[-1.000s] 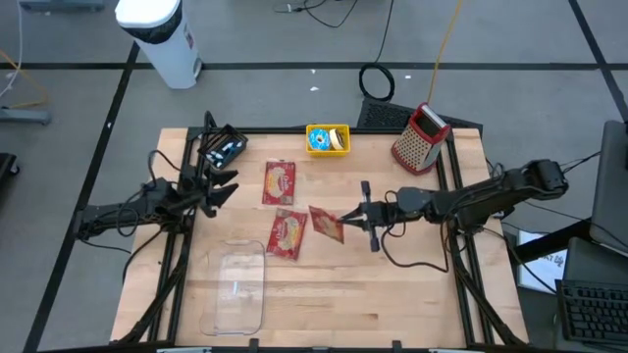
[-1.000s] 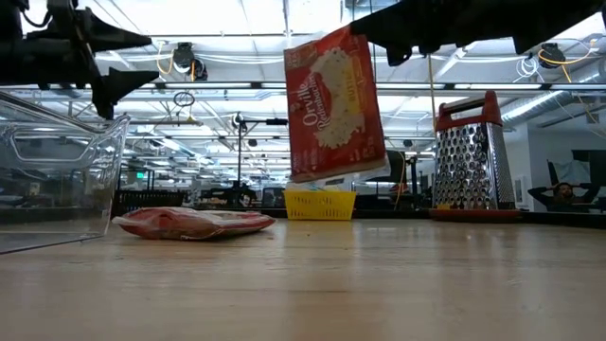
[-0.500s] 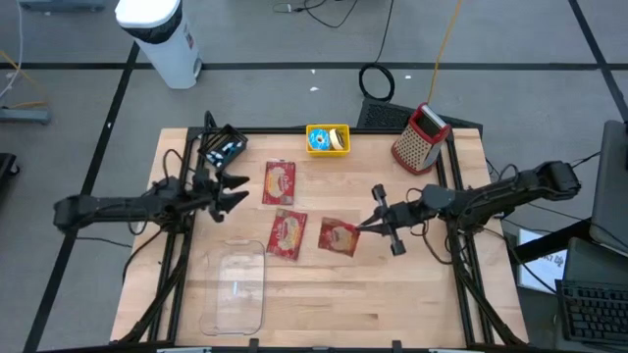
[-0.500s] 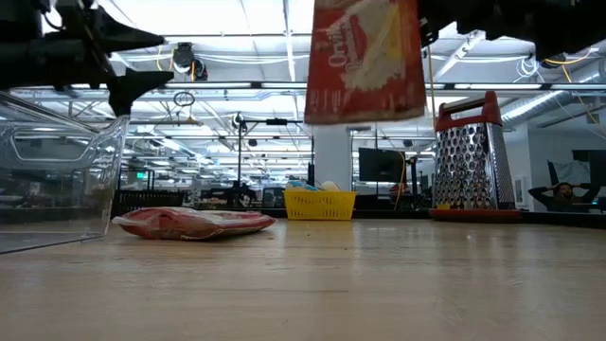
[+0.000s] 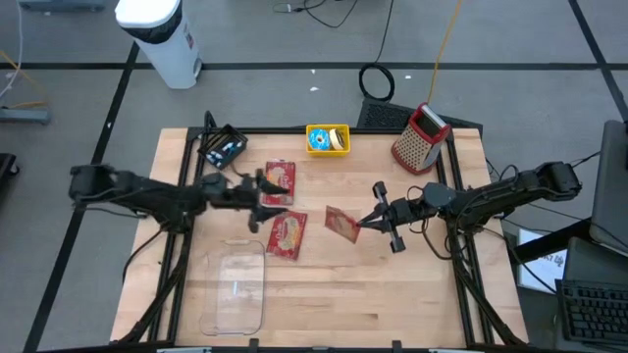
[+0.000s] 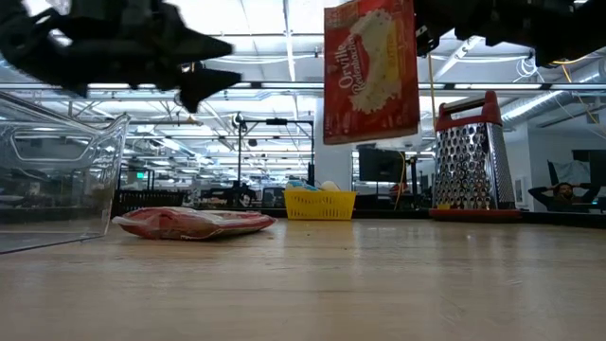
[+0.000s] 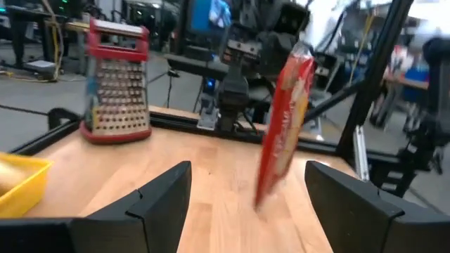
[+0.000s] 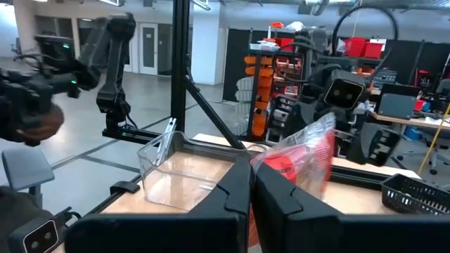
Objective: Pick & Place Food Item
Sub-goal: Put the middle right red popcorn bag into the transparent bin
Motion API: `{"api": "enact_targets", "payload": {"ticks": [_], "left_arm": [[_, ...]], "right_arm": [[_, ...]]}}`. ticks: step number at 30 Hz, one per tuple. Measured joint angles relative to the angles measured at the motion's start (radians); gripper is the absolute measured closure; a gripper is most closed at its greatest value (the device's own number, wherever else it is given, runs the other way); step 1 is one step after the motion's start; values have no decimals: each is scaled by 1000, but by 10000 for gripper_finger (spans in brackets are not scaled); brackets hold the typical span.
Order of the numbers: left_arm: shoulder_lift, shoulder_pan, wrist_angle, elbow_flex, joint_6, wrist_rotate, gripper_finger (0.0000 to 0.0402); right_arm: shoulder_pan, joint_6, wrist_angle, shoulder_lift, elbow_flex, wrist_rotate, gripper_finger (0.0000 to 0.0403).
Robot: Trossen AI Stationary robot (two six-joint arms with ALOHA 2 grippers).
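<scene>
A red popcorn bag (image 5: 341, 224) hangs in the air right of the table's middle, with my right gripper (image 5: 365, 225) shut on it; the low view shows this bag (image 6: 371, 71) well above the wood. Two more red bags lie flat on the table, one toward the far side (image 5: 281, 181) and one nearer (image 5: 287, 235). My left gripper (image 5: 267, 193) hovers open and level between these two, touching nothing. In its wrist view the held bag (image 7: 285, 119) shows edge-on ahead of the open fingers (image 7: 246, 204). My right gripper pinches the bag's right side edge between its two shut fingers. The fingers come level from the table's right side. The bag hangs upright ahead of them, clear of the table, its printed face toward the near edge.
A clear plastic container (image 5: 235, 289) stands near the front left. At the far edge are a yellow bin (image 5: 327, 139), a red-topped grater (image 5: 420, 137) and a black object (image 5: 222, 147). Bare wood lies at the front right.
My left gripper has swept from the table's left edge toward the middle, over the two lying bags, staying open. My right gripper has drawn back a little toward the right edge; its bag has risen and swung from tilted to hanging upright.
</scene>
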Motion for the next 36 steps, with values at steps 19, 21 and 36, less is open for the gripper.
{"api": "enact_targets", "payload": {"ticks": [19, 21, 36], "left_arm": [[492, -94, -23, 522, 112, 250, 121], [505, -94, -22, 538, 108, 250, 121], [501, -89, -9, 550, 114, 201, 213]], "right_arm": [[18, 0, 8, 1, 0, -55, 403], [18, 0, 6, 1, 0, -55, 403], [18, 0, 4, 1, 0, -56, 403]]}}
